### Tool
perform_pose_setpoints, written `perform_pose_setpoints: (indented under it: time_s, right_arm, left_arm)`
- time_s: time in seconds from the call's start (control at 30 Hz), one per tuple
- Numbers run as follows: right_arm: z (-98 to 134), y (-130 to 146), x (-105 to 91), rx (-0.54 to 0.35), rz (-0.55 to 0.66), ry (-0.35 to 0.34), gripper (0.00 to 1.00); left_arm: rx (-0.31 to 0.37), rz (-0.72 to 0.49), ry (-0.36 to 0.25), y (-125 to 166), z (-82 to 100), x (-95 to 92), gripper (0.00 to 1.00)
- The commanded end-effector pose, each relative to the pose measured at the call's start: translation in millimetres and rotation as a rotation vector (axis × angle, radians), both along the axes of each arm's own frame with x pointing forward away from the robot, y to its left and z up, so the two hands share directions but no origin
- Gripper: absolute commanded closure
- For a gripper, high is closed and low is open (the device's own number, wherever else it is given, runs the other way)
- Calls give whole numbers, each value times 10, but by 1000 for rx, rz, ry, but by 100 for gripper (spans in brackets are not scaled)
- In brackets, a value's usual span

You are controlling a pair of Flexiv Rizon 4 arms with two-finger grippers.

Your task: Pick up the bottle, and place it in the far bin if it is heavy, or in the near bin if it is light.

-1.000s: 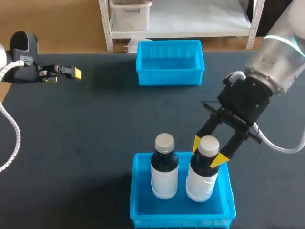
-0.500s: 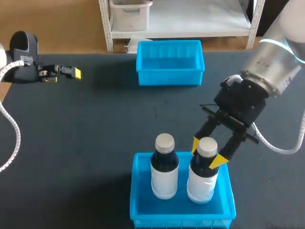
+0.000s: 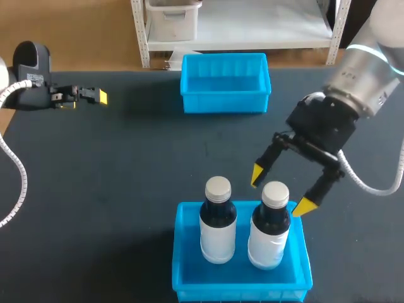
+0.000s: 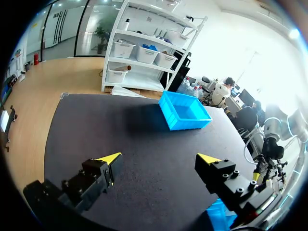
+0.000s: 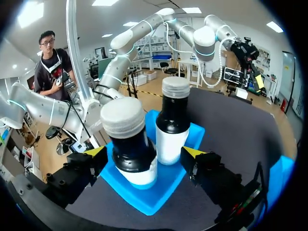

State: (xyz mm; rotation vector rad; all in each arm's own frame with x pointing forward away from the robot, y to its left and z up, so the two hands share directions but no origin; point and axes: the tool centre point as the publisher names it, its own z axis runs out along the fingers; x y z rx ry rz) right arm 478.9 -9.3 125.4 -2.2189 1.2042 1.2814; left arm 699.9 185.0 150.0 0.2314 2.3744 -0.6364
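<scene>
Two bottles stand upright, side by side, in near bin (image 3: 240, 293): left bottle (image 3: 218, 222), right bottle (image 3: 269, 230). Right gripper (image 3: 281, 190) is spread wide around right bottle's cap, not touching. Far bin (image 3: 224, 102) far middle. Left gripper (image 3: 98, 96) far left.

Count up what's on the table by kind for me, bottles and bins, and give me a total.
Bottles: 2, the left bottle and the right bottle, both standing in the near bin.
Bins: 2, the near bin and the far bin, both blue.
Total: 4
</scene>
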Motion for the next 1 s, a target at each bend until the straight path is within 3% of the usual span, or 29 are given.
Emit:
perform_pose_setpoints:
  time_s: [0.03,0.17,0.33,0.47,0.63,0.77,1.0]
  right_arm:
    - [67,-254,201,-11,-51,10,0]
    - [86,-482,474,-54,-175,15,0]
    - [35,-659,769,-71,-343,75,0]
    - [-16,-773,1027,-98,-539,107,0]
    - [-63,-809,1305,-164,-785,87,0]
    - [-65,-828,1475,-206,-930,71,0]
    - [-113,-918,1653,-288,-1142,108,0]
  left_arm:
    - [0,0,0,0,0,0,0]
    - [0,0,0,0,0,0,0]
    - [0,0,0,0,0,0,0]
    - [0,0,0,0,0,0,0]
    - [0,0,0,0,0,0,0]
    - [0,0,0,0,0,0,0]
    - [0,0,0,0,0,0,0]
